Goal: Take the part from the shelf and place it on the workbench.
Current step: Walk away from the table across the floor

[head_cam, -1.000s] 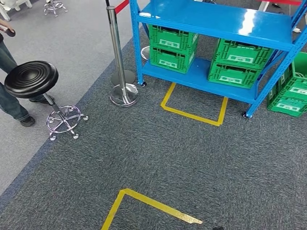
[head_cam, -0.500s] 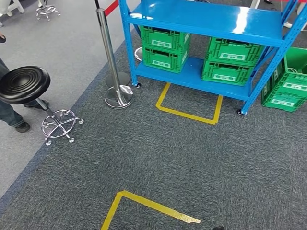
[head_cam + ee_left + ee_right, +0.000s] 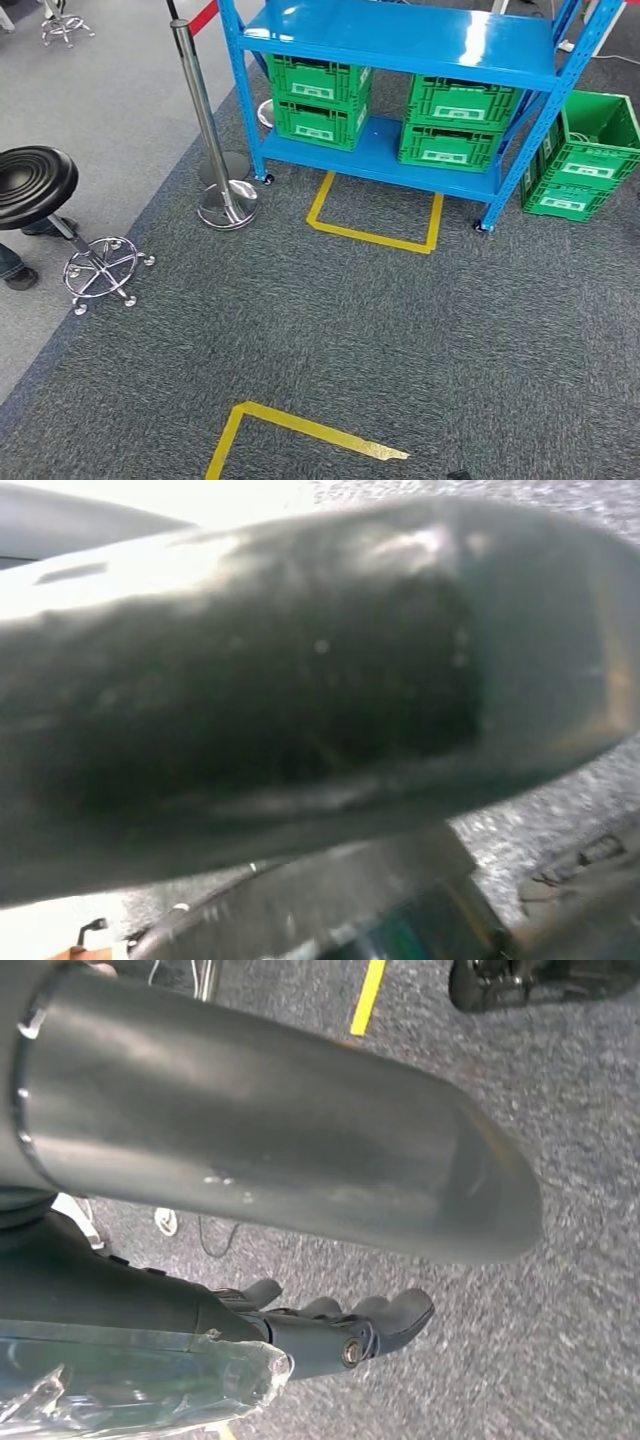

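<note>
ITEM: approach to shelf, head view.

CHANGE: The whole picture is sliding leftward against the frames of a moment ago, so the camera is moving, not the furniture. The blue shelf [image 3: 392,40] is settling at twelve o'clock, and a floor crate [image 3: 585,160] is coming fully into sight at two o'clock. Judgement: the robot is still squaring up to the shelf, and the pickup is not yet begun.

TASK THING: The part is presumably lying somewhere on the shelf. It is too small or too hidden to make out among the boards and crates.

HANDS: The right hand [image 3: 355,1330] is hanging over the carpet, fingers stretched out and loosely apart, holding nothing. The left hand [image 3: 302,710] is showing as a dark blur, so I cannot tell how its fingers are lying.

SURROUNDINGS: Two stacks of green crates [image 3: 317,95] are sitting on the lower board. A yellow tape square [image 3: 373,237] is marking the floor just before the shelf. A chrome stanchion [image 3: 207,130] is standing at eleven o'clock, near the shelf's corner post. A black stool [image 3: 34,185] is sitting at nine o'clock, with a person's shoe [image 3: 16,277] beside it.

OBSTRUCTIONS: Judgement: stanchion and stool are both standing well off the straight line to the tape square.
</note>
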`<state>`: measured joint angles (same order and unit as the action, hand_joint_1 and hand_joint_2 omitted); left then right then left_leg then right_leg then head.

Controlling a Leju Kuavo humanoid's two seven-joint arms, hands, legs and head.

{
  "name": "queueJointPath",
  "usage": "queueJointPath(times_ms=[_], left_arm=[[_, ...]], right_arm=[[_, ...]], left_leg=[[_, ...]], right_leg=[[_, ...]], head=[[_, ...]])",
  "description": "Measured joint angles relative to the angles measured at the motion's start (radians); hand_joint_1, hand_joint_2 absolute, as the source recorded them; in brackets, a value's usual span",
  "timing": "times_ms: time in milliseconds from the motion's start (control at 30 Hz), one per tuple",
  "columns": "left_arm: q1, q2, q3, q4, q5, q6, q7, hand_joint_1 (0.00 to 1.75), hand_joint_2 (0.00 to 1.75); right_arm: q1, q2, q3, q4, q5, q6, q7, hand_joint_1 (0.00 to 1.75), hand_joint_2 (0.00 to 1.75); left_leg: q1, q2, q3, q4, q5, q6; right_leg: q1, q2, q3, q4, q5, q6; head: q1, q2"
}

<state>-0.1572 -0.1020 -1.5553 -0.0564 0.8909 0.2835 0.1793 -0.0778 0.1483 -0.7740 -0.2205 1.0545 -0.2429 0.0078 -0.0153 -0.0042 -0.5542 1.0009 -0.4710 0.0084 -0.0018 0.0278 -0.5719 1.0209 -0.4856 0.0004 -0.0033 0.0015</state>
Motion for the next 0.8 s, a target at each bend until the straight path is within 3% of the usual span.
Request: queueJointPath(times_ms=[67, 400, 600, 800], left_arm=[[0.002, 0.0, 0.0, 0.0, 0.0, 0.0, 0.001, 0.0, 0.0], [0.001, -0.003, 0.0, 0.0, -0.001, 0.003, 0.002, 0.0, 0.0], [0.001, -0.004, 0.0, 0.0, -0.002, 0.006, 0.002, 0.0, 0.0], [0.001, -0.004, 0.0, 0.0, -0.002, 0.006, 0.002, 0.0, 0.0]], right_arm=[[0.001, 0.0, 0.0, 0.0, 0.007, -0.001, 0.001, 0.0, 0.0], [0.001, 0.0, 0.002, 0.0, 0.051, -0.006, 0.017, 0.0, 0.0], [0.001, 0.0, 0.012, 0.0, 0.093, -0.004, 0.031, 0.0, 0.0], [0.0, 0.0, 0.0, 0.0, 0.042, 0.017, 0.005, 0.0, 0.0]], left_leg=[[-0.001, -0.001, 0.0, -0.001, 0.0, -0.011], [-0.006, -0.001, -0.001, -0.001, 0.001, 0.004], [-0.006, -0.001, -0.001, -0.001, 0.001, 0.005], [-0.005, -0.001, -0.001, -0.001, 0.001, 0.005]], right_leg=[[-0.002, -0.001, 0.0, -0.001, 0.001, -0.001], [-0.007, 0.0, 0.005, -0.011, 0.008, 0.01], [-0.007, 0.0, 0.005, -0.011, 0.008, 0.011], [-0.007, 0.0, 0.004, -0.011, 0.008, 0.011]], head=[[0.0, 0.0], [0.0, 0.0], [0.0, 0.0], [0.0, 0.0]])
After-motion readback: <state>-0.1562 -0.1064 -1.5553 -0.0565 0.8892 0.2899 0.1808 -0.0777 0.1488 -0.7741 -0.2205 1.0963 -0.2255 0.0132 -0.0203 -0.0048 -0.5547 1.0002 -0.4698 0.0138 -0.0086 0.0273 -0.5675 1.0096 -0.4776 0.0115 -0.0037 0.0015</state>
